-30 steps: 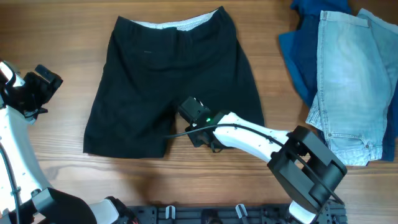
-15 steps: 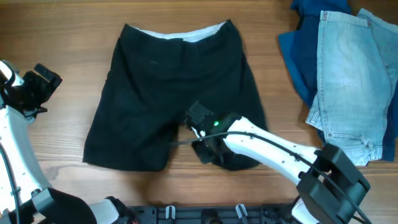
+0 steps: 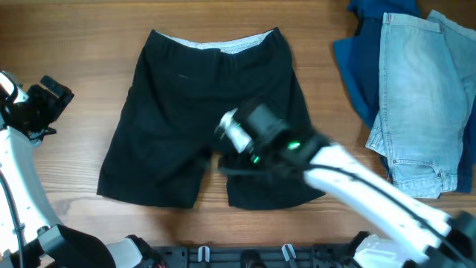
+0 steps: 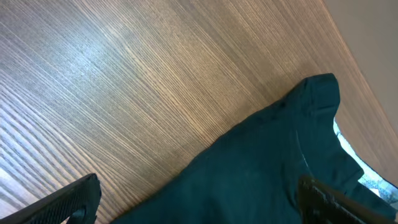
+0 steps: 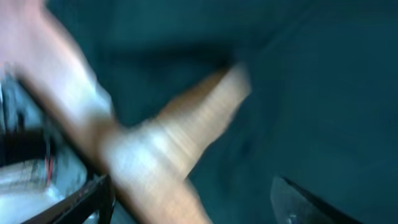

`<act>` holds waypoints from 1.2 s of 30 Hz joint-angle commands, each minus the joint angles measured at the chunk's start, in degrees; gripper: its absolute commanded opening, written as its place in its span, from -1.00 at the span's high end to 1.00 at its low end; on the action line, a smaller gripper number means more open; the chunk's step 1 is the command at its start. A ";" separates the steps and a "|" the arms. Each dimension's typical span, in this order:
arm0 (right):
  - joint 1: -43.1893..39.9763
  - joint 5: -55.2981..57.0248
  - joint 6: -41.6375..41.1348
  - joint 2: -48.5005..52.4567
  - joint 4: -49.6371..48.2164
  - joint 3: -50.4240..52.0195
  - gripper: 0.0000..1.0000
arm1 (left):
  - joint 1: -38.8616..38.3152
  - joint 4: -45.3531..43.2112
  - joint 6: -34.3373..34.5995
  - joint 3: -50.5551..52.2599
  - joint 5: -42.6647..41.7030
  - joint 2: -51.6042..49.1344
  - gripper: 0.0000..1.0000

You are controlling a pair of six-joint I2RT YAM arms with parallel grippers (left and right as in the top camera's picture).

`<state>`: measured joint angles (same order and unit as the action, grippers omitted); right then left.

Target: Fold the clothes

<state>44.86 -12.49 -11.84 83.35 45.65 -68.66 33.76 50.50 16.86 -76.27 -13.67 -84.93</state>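
Black shorts [image 3: 201,104] lie flat on the wooden table, waistband at the far side and both legs toward the front. My right gripper [image 3: 245,141] hovers blurred over the crotch and the inner edge of the right leg. In the right wrist view it [image 5: 199,202] stands open, and only the shorts [image 5: 311,93] and a strip of bare table show between its fingers. My left gripper [image 3: 50,97] stays at the far left edge, away from the cloth. In the left wrist view it [image 4: 196,202] is open and empty, looking toward a corner of the shorts [image 4: 267,168].
A pile of light denim [image 3: 420,97] lies on a dark blue garment [image 3: 353,67] at the right side of the table. A black rail [image 3: 245,257] runs along the front edge. Bare wood surrounds the shorts on the left.
My right gripper has opened and let go of the shorts' cloth, then risen toward the camera. The shorts have shifted slightly toward the front. The left arm has not moved.
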 commanded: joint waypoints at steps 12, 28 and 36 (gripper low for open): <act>-25.09 6.23 11.85 10.60 -27.63 -1.01 -0.71 | -22.53 -3.65 -9.18 -0.94 1.27 -5.07 -0.90; -29.97 4.07 19.71 32.11 -13.97 -37.16 -0.73 | -33.38 -5.62 -9.60 -17.73 3.93 -14.71 -0.86; -31.19 1.51 19.28 44.11 -21.66 -37.16 -0.71 | -33.94 -14.97 -9.92 -18.38 4.26 -25.07 -0.84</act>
<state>13.39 -8.97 7.60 124.27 25.41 -105.91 0.43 37.63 8.16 -94.30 -10.31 -105.58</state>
